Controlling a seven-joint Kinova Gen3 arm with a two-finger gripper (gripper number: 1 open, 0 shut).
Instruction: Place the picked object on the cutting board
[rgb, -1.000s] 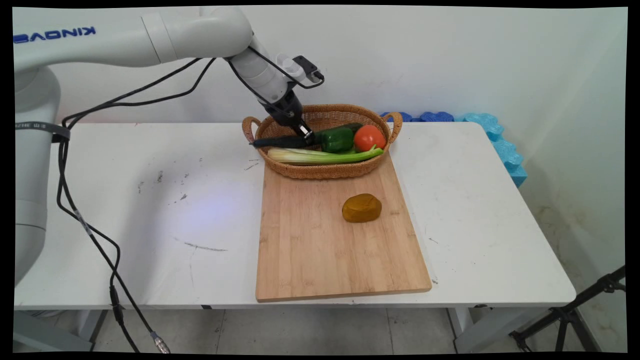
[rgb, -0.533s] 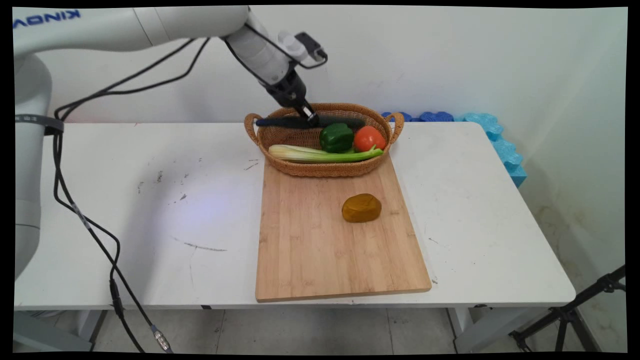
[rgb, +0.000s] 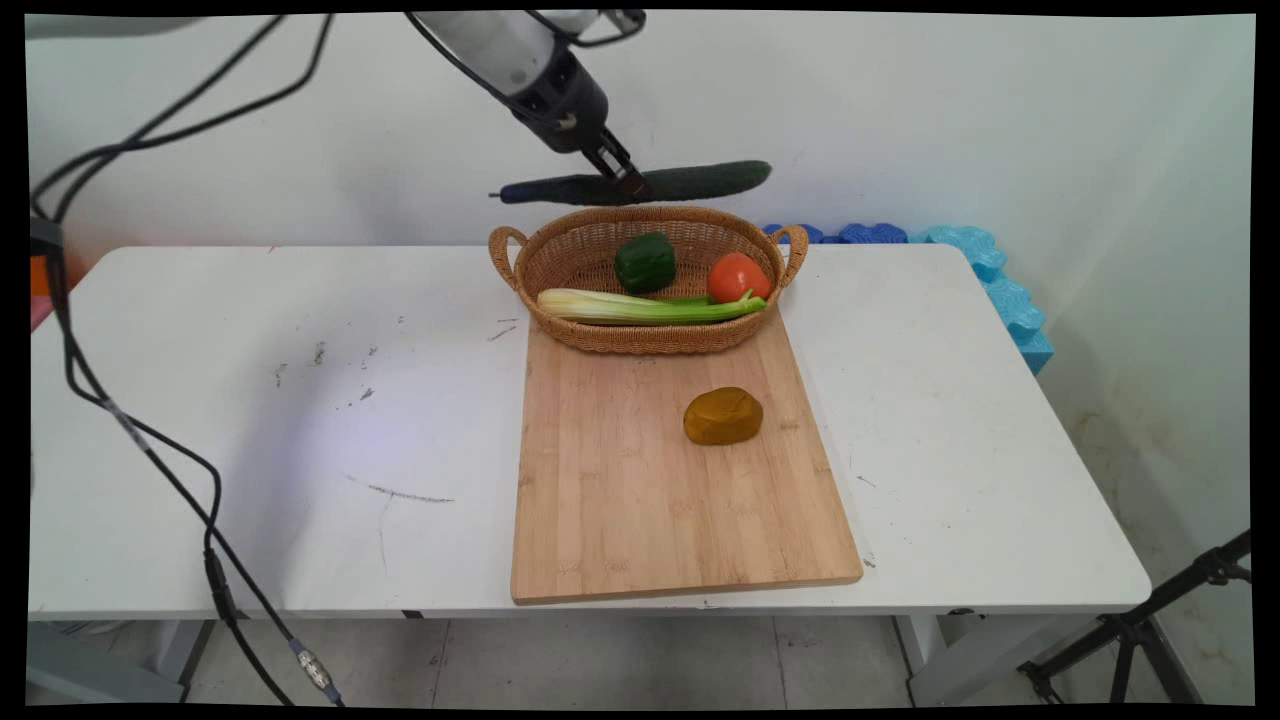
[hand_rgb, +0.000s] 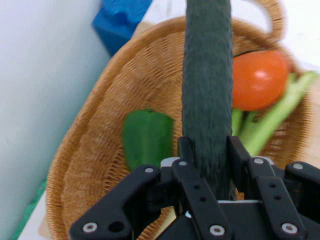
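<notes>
The white rectangular worktop (rgb: 300, 420) carries a pale bamboo cutting board (rgb: 650, 500) that runs from the near edge towards the far edge. On the board's far end, close to the worktop's far edge, stands an oval woven wicker basket with two loop handles (rgb: 640, 340). Held in the air above that basket, level and lengthwise along the far edge, is a long dark green cucumber (rgb: 690, 181). The black two-finger gripper (rgb: 627, 180) has its fingers (hand_rgb: 238, 155) pinching the cucumber near its middle, one on each side. In the basket lie a pale green celery stalk (rgb: 640, 307), a glossy green bell pepper (rgb: 645, 262) and a round red tomato (rgb: 738, 276), all clear of the cucumber. A small brownish-yellow rounded lump, perhaps a potato (rgb: 723, 415), sits on the board nearer the middle. The cucumber looks stiff, fairly light and slightly rough-skinned; a hold close to its middle seems apt, since an end grip would likely let it tip.
</notes>
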